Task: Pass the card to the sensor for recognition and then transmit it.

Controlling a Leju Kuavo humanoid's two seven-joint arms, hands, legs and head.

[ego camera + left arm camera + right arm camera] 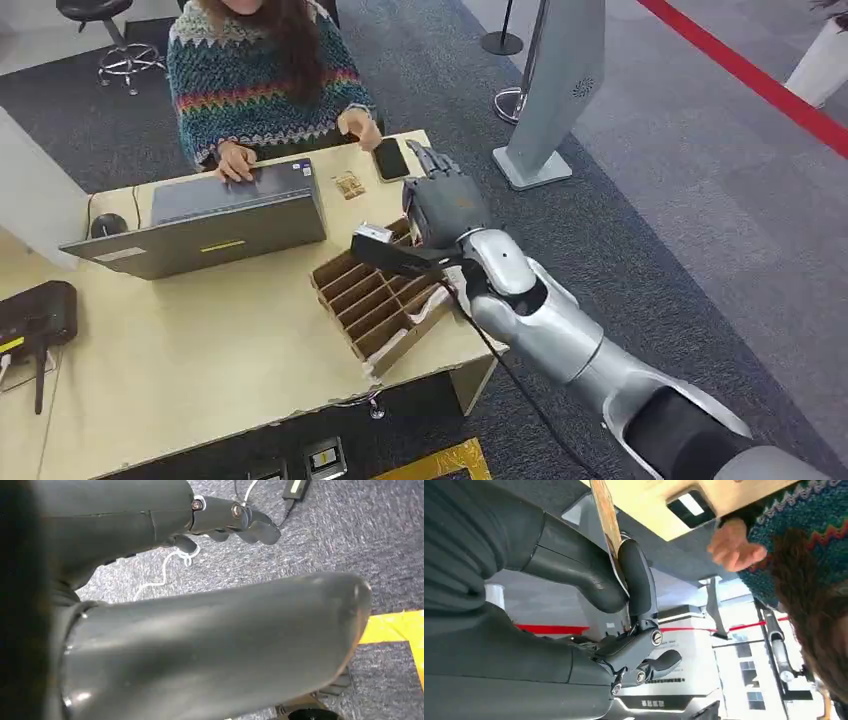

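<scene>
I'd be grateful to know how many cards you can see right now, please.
2. One card is pinched in the right hand, out over the table's far right corner. A second card lies flat on the table beside the phone. The cardboard organizer may hide more.

The right arm's silver shell [560, 330] looks like smooth, glossy metal or plastic, while the dark grey right hand [445, 205] appears as matt plastic with bright metal screws at its fingers [639, 580]; the thin brown card [606, 520] pinched there looks like matt cardboard. The pale tabletop [200, 360] reads as smooth, satin-finish wood or laminate, the brown divided box [375, 300] as raw corrugated cardboard, the grey laptop [215, 220] as brushed matt metal and the black phone [390, 158] as glossy glass. The person's multicoloured sweater [250, 80] is coarse knitted wool, the grey floor [320, 540] is rough short-pile carpet, and the left hand [230, 522] is dull dark plastic.
</scene>
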